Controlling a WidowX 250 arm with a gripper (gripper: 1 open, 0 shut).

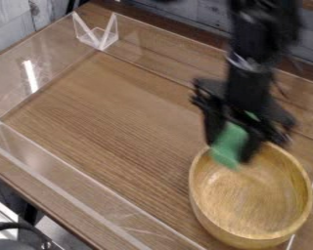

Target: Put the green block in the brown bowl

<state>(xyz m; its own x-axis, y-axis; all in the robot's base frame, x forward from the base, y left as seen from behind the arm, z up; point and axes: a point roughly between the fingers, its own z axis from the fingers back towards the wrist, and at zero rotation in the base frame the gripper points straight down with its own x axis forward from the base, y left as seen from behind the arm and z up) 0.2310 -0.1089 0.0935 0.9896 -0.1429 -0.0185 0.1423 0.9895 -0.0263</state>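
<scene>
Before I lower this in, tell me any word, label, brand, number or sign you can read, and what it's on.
No readable text: nothing legible shows on the green block, the bowl or the clear stand. The gripper is too blurred to tell.

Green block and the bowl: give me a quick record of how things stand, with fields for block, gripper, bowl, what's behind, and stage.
block: flat bright green block, held in the fingers, blurred
gripper: dark robot gripper, shut on the block
bowl: large round tan wooden bowl, at the table's near right
block against bowl: over its far rim in this view; height unclear
behind: small clear V-shaped stand, far left
stage: block not yet released
</scene>
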